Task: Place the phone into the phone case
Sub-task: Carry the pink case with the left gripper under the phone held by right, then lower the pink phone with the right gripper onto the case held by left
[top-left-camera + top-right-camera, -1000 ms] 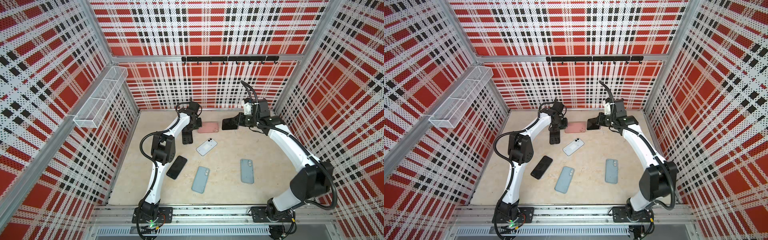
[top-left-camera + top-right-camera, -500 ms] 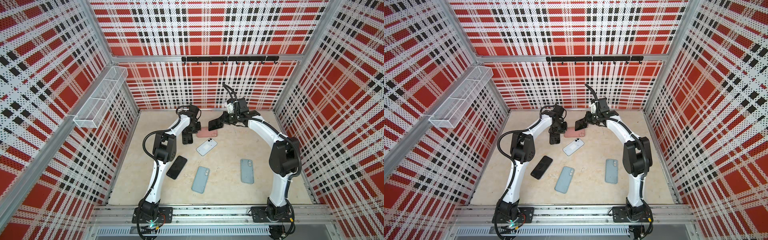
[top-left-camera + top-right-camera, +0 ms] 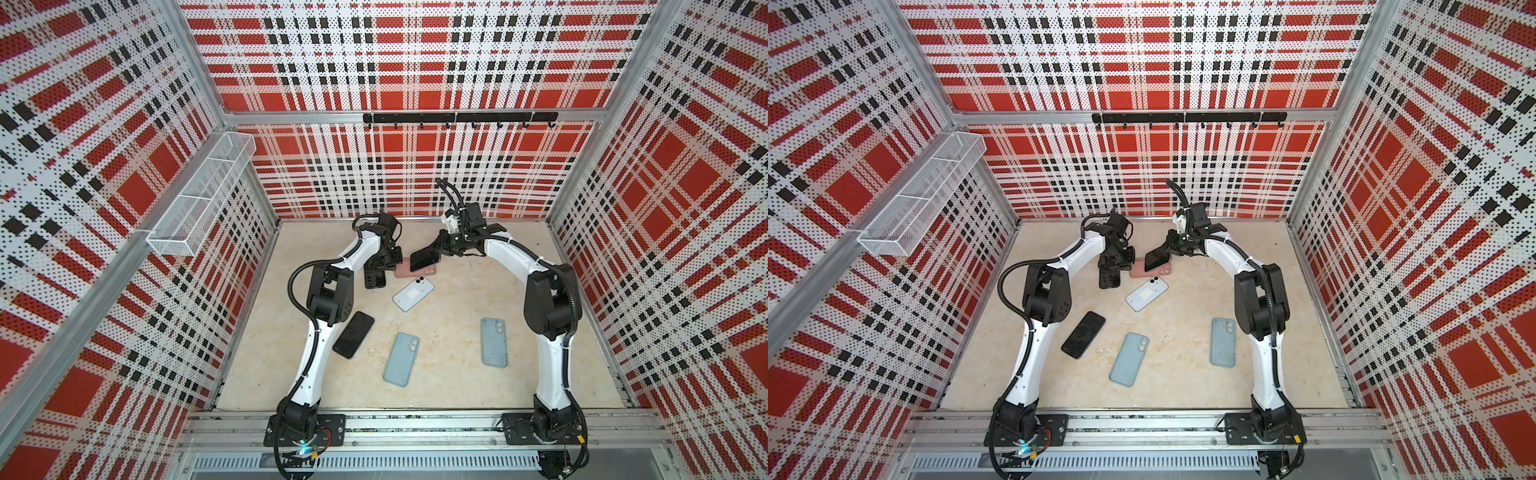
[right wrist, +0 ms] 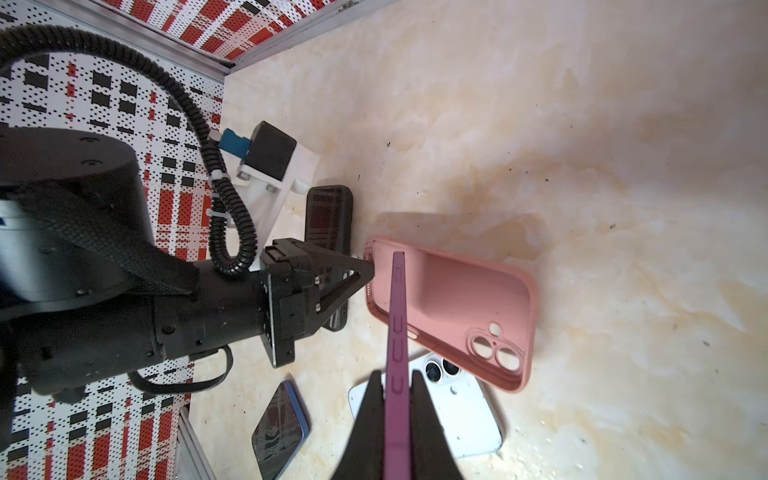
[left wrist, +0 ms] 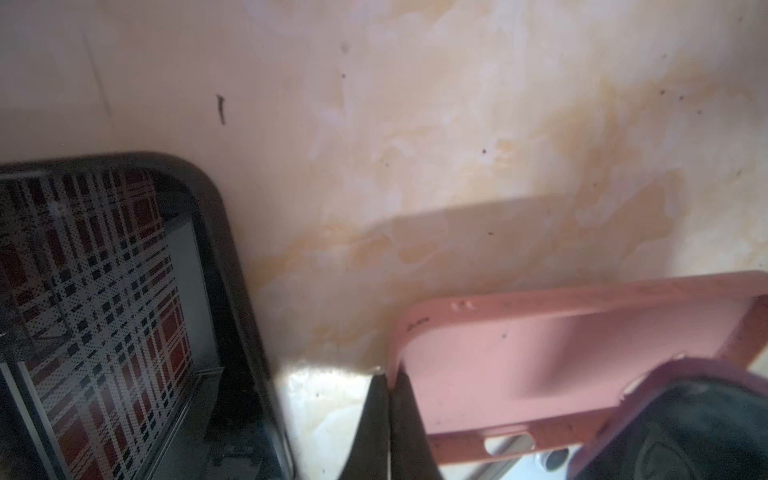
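The pink phone case (image 3: 429, 271) lies open side up at the back middle of the table, seen in both top views (image 3: 1137, 271). My left gripper (image 5: 390, 386) is shut on the rim at the case's (image 5: 540, 365) plain end. My right gripper (image 4: 397, 386) is shut on the phone (image 4: 397, 332), pink-edged with a dark screen. The phone (image 3: 424, 261) hangs tilted over the case (image 4: 453, 299), its far end near the left gripper (image 4: 368, 266). Whether phone and case touch, I cannot tell.
A black phone (image 3: 375, 279) lies beside the left gripper (image 3: 390, 266). A white phone (image 3: 413, 294) lies back up just in front of the case. Nearer the front are another black phone (image 3: 354, 334) and two light blue phone cases. A wire basket (image 3: 199, 199) hangs on the left wall.
My right arm has swung left, carrying the phone from right of the case to over it. The left gripper has stayed at the case's end.
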Tool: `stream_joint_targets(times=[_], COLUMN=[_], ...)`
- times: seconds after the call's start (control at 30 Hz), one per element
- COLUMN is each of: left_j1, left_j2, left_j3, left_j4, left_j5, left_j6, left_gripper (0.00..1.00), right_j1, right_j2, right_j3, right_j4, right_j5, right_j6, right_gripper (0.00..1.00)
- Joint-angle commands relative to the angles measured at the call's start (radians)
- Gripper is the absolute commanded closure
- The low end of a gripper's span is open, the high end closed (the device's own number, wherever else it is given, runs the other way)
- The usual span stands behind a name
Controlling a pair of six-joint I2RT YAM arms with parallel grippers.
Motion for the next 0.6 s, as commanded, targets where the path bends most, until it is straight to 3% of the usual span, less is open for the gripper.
stream_joint_targets(times=[0.0,0.3,0.57], left_j1=[0.008,0.029,0.0], left_j2=[0.017,-0.019,-0.051], left_j3=[-0.007,-0.075,-0.126], left_j4=[0.0,0.104,0.129], left_j5=[0.002,-0.021,-0.098], left_j6=[0.005,-0.12,-0.112], left_gripper=[0.97,1.0,1.0], right_j1=[0.005,0.005,0.006], right_j2=[0.029,-0.021,-0.082], right_j3=[0.053,0.0,-0.087], right_j4=[0.062,0.122,0.172], right_j5=[-0.033,-0.015,0.002], right_j6=[0.016,0.036,0.042], right_gripper=[1.0,1.0,1.0])
